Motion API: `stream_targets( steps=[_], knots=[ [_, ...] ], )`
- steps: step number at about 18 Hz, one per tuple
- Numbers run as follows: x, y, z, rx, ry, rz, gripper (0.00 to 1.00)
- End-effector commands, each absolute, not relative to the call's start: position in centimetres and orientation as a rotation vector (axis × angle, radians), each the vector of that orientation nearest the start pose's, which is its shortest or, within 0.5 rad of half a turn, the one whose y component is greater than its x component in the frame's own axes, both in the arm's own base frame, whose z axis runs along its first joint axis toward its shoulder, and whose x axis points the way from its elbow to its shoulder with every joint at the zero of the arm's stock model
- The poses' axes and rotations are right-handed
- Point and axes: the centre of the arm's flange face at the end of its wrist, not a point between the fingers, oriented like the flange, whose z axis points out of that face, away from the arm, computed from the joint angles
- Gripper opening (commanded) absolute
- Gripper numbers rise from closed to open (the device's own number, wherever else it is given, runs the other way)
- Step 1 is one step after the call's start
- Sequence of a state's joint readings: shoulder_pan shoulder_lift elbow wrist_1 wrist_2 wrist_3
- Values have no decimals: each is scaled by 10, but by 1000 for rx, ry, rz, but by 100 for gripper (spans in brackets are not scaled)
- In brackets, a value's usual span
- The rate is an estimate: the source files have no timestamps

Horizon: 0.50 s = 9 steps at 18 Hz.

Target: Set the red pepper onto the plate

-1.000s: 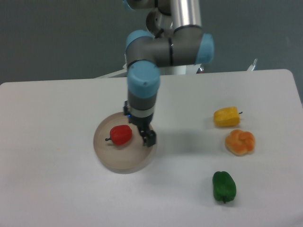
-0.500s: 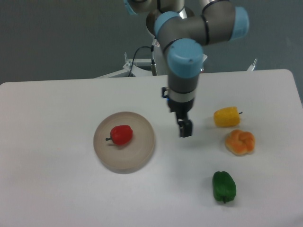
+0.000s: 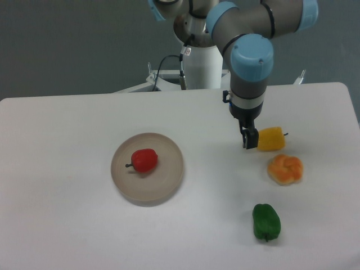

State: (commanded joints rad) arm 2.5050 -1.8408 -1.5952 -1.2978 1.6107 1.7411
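Observation:
The red pepper [image 3: 144, 160] lies on the round beige-grey plate [image 3: 166, 183], a little left of its middle, stem pointing left. My gripper [image 3: 248, 139] hangs well to the right of the plate, just left of the yellow pepper [image 3: 270, 138]. It holds nothing. From this angle I cannot tell whether its fingers are open or shut.
An orange pepper [image 3: 285, 169] lies below the yellow one at the right. A green pepper [image 3: 265, 221] lies near the front right. The arm's base [image 3: 199, 64] stands behind the table's far edge, with a cable beside it.
The gripper has moved from the plate's right rim to the right across the table, ending beside the yellow pepper. The red pepper has stayed on the plate.

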Motion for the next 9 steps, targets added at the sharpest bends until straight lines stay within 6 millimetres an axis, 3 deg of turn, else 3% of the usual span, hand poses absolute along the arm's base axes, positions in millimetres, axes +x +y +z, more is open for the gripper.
stream_targets(
  steps=[9],
  knots=[
    [-395,445,362,-2931,1230,-9,100]
  ],
)
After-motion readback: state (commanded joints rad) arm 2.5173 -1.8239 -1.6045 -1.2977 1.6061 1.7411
